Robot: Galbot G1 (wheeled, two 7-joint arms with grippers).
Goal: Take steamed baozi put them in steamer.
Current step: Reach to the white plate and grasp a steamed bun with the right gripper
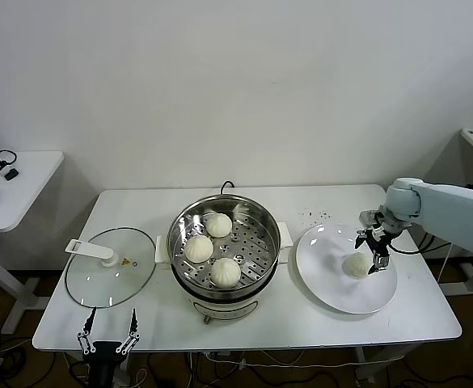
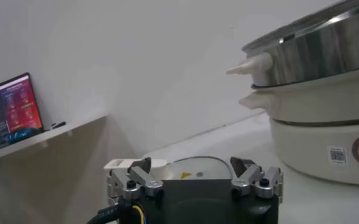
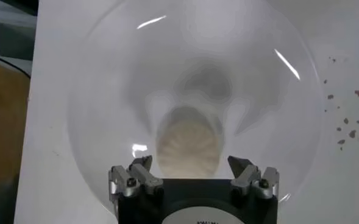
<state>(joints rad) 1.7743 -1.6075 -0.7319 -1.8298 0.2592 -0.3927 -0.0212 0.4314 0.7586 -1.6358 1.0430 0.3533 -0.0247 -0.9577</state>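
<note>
The steel steamer (image 1: 262, 220) stands mid-table with three white pleated baozi on its perforated tray: one at the back (image 1: 218, 225), one on the left (image 1: 199, 248) and one at the front (image 1: 225, 272). A fourth baozi (image 1: 354, 265) lies on the white plate (image 1: 333, 295) to the right. My right gripper (image 1: 371, 252) hovers open just over this baozi. In the right wrist view the baozi (image 3: 188, 146) lies between the spread tips of the gripper (image 3: 191, 165), above the plate (image 3: 100, 91). My left gripper (image 1: 107, 327) is open and empty at the table's front left edge.
A glass lid (image 1: 111, 267) with a white handle lies left of the steamer; it also shows in the left wrist view (image 2: 194, 167), with the steamer's side (image 2: 316, 67) beyond. Dark crumbs (image 1: 317, 216) lie behind the plate. A side table (image 1: 18, 182) stands far left.
</note>
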